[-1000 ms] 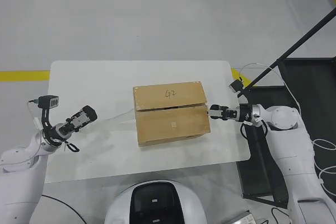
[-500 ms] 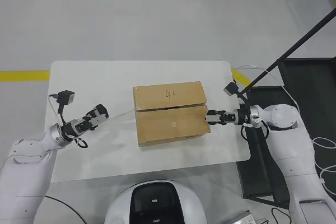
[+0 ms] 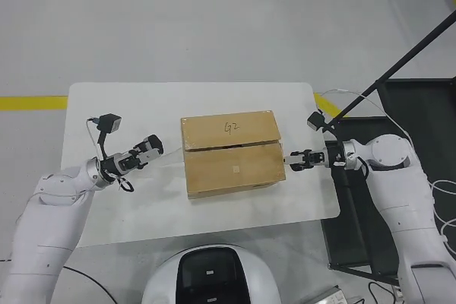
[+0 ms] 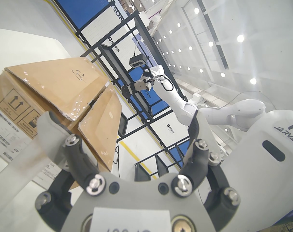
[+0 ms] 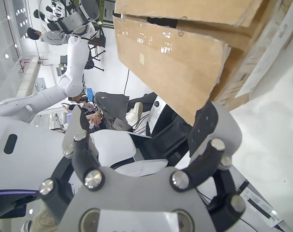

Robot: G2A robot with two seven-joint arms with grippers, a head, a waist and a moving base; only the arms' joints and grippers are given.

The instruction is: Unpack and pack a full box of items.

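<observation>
A brown cardboard box (image 3: pixel 232 156) stands in the middle of the white table (image 3: pixel 121 106). Its two top flaps are slightly ajar, with torn clear tape along the seam (image 4: pixel 75 108) and a dark gap (image 5: pixel 160 21) between them. My left gripper (image 3: pixel 153 146) is open just off the box's left side, facing it (image 4: pixel 123 126). A pale translucent strip (image 4: pixel 23 155) lies across one of its fingers; I cannot tell what it is. My right gripper (image 3: pixel 295 160) is open at the box's right side (image 5: pixel 142 119), with one fingertip (image 5: pixel 206 117) at the corner of the nearer flap (image 5: pixel 170 56).
A black metal rack (image 3: pixel 425 106) stands just past the table's right edge, close behind the right arm. A yellow line (image 3: pixel 23 102) runs along the floor under the table's back part. Bare table surface lies in front of the box and to its left.
My left gripper has moved right, toward the box's left side. My right gripper has shifted slightly away from the box and toward the table's front. The box has stayed put.
</observation>
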